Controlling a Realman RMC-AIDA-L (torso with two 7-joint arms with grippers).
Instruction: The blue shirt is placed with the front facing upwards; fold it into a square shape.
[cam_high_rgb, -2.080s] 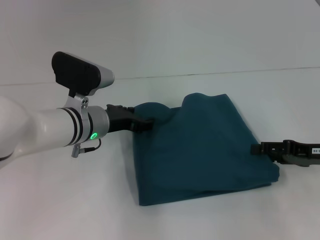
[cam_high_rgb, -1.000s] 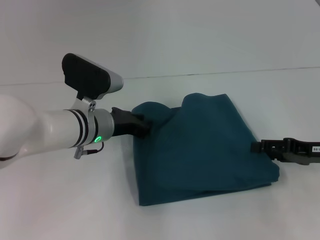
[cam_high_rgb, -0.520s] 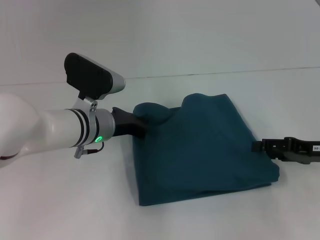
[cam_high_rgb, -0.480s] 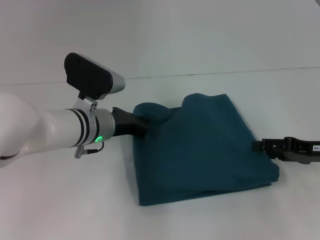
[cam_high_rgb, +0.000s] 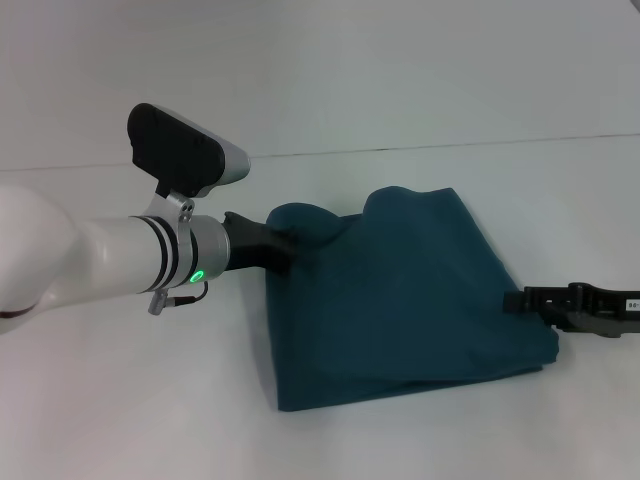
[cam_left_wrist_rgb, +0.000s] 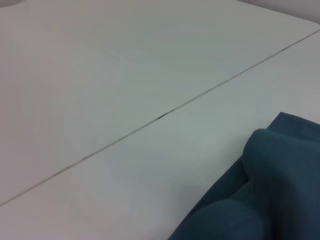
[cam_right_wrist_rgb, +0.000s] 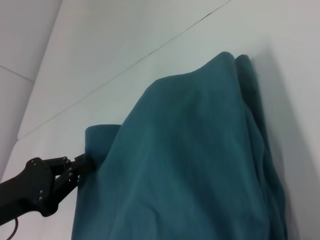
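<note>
The blue shirt (cam_high_rgb: 400, 290) lies folded into a rough rectangle on the white table, plain teal side up, with no lettering showing. My left gripper (cam_high_rgb: 283, 250) is at its far left corner, shut on a raised lump of fabric; the right wrist view shows the same gripper (cam_right_wrist_rgb: 80, 167) pinching the shirt (cam_right_wrist_rgb: 190, 165) at its upright folded edge. In the left wrist view the bunched shirt corner (cam_left_wrist_rgb: 260, 200) shows only at the lower right. My right gripper (cam_high_rgb: 515, 300) lies low at the shirt's right edge, near the front corner, right beside the cloth.
The white table (cam_high_rgb: 150, 400) has a thin seam line (cam_high_rgb: 450, 145) running across it behind the shirt. Bare tabletop surrounds the shirt on every side.
The left wrist rolled and shifted slightly right at the shirt's corner, then held still. The right gripper stayed nearly in place at the shirt's edge.
</note>
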